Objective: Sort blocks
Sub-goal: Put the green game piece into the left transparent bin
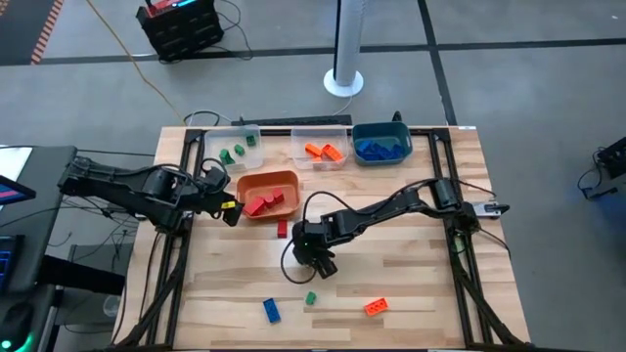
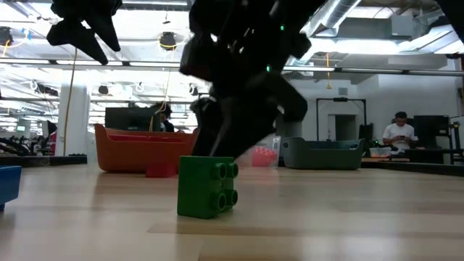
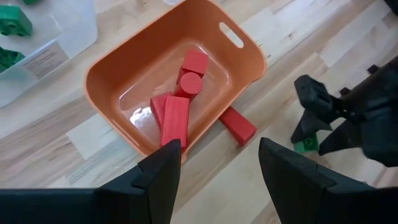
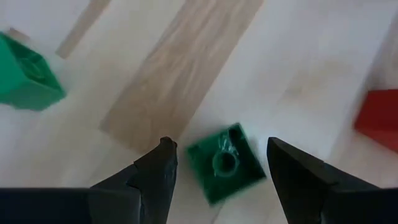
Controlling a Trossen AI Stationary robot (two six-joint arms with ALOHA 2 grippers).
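My right gripper (image 4: pixel 217 163) (image 1: pixel 318 260) is open and points down near the table's middle. Its fingers stand on either side of a small green block (image 4: pixel 227 163) lying flat on the wood, apart from it; the arm hides this block in the high view. A second green block (image 1: pixel 311 297) (image 2: pixel 208 187), a blue one (image 1: pixel 271 310) and an orange one (image 1: pixel 376 306) lie nearer the near edge. A red block (image 1: pixel 282 229) (image 3: pixel 237 124) lies against the orange bin's outer wall. My left gripper (image 3: pixel 217 168) (image 1: pixel 230 205) hovers open beside that bin.
The orange bin (image 1: pixel 289 179) holds several red blocks. Along the far edge stand a clear bin with green blocks (image 1: pixel 235 149), a clear bin with orange blocks (image 1: pixel 323 149) and a teal bin with blue blocks (image 1: pixel 381 145). People sit in the room behind.
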